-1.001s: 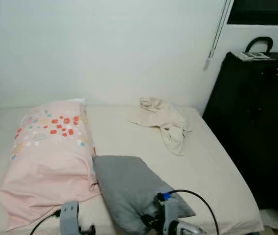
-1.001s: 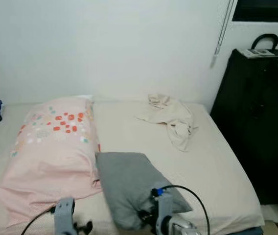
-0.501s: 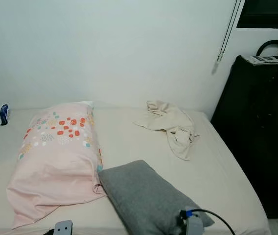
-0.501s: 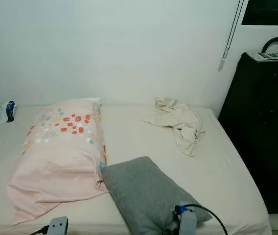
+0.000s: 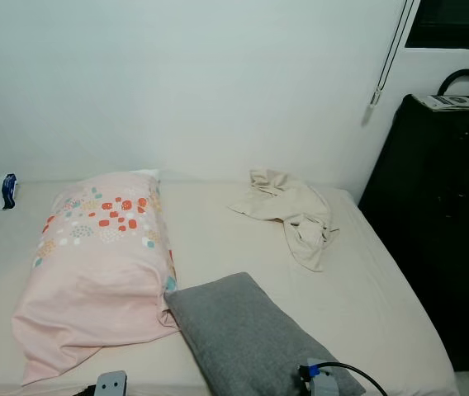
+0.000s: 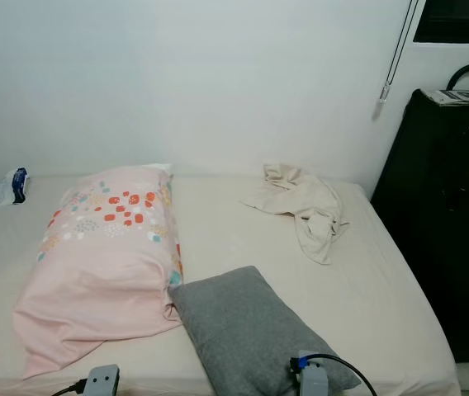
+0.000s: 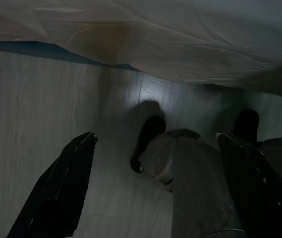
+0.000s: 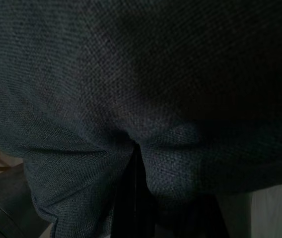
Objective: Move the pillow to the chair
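Left gripper [image 7: 156, 183]: two long black tapered fingers [image 7: 56, 193]; grey wrist blocks [image 6: 102, 381]; black looping cable [image 6: 342, 367].

The left arm's wrist housing [image 5: 111, 384] peeks up at the lower edge of the head views, with a black cable beside it; the right arm's wrist housing [image 5: 324, 381] sits low on the right, a black cable looping off it; the left tool [image 7: 156, 198] points down, its two black fingers [image 7: 56, 193] spread wide apart with nothing between them; the right tool [image 8: 136, 198] is pressed into grey fabric, its dark fingers closed together on a pinched fold.
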Motion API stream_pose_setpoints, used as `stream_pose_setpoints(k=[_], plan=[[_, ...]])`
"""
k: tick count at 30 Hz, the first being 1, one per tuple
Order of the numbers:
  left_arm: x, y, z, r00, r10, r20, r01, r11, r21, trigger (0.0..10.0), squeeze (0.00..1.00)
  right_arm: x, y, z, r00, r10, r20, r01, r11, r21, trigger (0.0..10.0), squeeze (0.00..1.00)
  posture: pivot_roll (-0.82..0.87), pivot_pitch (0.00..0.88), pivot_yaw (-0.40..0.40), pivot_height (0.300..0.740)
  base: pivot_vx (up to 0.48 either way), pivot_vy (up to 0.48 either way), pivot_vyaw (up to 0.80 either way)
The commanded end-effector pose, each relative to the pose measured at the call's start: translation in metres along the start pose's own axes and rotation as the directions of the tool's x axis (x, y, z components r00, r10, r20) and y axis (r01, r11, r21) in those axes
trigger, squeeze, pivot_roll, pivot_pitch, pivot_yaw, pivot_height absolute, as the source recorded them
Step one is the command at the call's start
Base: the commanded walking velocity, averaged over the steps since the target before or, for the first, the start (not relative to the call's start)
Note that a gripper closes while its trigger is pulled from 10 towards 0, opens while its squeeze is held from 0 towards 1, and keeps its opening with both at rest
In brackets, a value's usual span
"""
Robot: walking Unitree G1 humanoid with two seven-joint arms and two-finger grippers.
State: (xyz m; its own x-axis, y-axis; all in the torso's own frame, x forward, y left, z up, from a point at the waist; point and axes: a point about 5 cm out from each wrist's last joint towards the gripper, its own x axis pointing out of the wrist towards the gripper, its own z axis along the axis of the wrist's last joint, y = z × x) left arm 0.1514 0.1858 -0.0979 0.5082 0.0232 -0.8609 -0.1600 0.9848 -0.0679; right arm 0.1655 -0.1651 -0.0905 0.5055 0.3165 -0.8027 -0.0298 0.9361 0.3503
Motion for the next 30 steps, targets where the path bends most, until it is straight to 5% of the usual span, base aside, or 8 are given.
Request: stream_pose_setpoints(k=[1,30], plan=[[0.0,-0.003,0.001,1.0,-0.016,-0.006,0.016,0.999,0.029,10.0,0.0,0.0,0.001,-0.001,1.0,-0.003,-0.004,0.003,1.0,-0.019,10.0,0.0,0.03,0.0,-0.038,0.74,0.0,0.0,0.0],[0.001,-0.015,0.0,0.997,-0.075,-0.026,0.077,0.991,0.109,10.0,0.0,0.001,0.002,-0.001,1.0,-0.003,-0.016,0.002,0.999,-0.032,10.0,0.0,0.02,0.0,-0.034,0.74,0.0,0.0,0.0]])
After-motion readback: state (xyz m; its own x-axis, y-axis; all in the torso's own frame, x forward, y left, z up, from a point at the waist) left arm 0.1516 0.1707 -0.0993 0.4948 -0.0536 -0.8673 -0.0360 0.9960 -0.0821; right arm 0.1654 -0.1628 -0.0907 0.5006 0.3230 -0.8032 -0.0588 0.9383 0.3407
